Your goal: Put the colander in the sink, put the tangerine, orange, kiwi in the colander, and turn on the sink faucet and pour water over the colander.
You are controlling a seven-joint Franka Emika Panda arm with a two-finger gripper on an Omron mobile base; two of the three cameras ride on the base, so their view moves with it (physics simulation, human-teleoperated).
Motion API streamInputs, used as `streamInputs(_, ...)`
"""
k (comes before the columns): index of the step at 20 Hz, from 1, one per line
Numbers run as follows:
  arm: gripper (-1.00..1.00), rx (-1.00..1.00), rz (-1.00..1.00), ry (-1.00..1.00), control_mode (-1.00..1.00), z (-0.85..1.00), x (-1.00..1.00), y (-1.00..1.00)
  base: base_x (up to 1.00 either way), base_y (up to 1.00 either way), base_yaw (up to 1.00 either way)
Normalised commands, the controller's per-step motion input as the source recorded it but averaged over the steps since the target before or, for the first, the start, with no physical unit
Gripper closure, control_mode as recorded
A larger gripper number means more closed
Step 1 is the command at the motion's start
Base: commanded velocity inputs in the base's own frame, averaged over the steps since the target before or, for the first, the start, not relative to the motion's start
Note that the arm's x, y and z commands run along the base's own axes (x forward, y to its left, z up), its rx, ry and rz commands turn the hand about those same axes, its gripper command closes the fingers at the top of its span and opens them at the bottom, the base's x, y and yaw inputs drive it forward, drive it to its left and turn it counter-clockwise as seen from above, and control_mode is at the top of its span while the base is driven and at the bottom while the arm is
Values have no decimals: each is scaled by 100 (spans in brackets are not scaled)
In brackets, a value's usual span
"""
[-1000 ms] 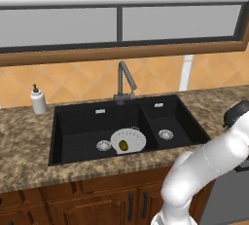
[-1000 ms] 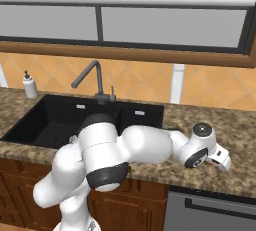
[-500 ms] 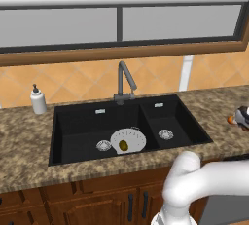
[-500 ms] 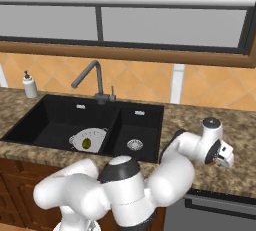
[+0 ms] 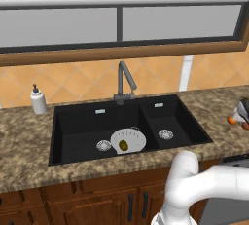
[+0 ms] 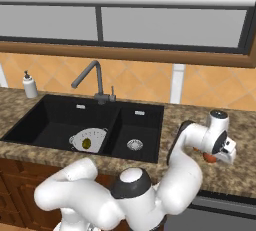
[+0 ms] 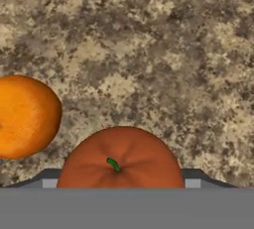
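The jaws (image 6: 220, 156) are down at the granite table (image 7: 149, 49), right over a deep-orange fruit with a green stem nub (image 7: 121, 158), which sits centred between them at the near edge of the hand view. Whether they are spread or already pinching it, I cannot tell; the tips are hidden behind the fruit. Just off to one side of the jaws lies a second, paler orange fruit (image 7: 25, 116), apart from the first, waiting its turn. Far from the jaws, across the table, the colander (image 5: 128, 140) already rests in the wide basin of the black sink (image 5: 78, 121), with the kiwi (image 5: 124, 145) inside. The faucet (image 5: 124, 80) stands behind, with no stream visible.
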Motion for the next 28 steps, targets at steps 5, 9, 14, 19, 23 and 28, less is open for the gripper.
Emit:
streamInputs(5,100,0,2,-15,-100,76,-37,67,0,0,0)
streamInputs(9,100,0,0,-18,-100,96,-11,90,0,0,0)
streamInputs(14,100,-1,0,-7,-100,74,0,100,0,0,0)
streamInputs(19,100,-3,0,-3,-100,35,0,100,0,0,0)
streamInputs(23,100,-2,1,-6,-100,9,-13,100,0,0,0)
streamInputs(28,100,0,2,-7,-100,0,-29,100,0,0,0)
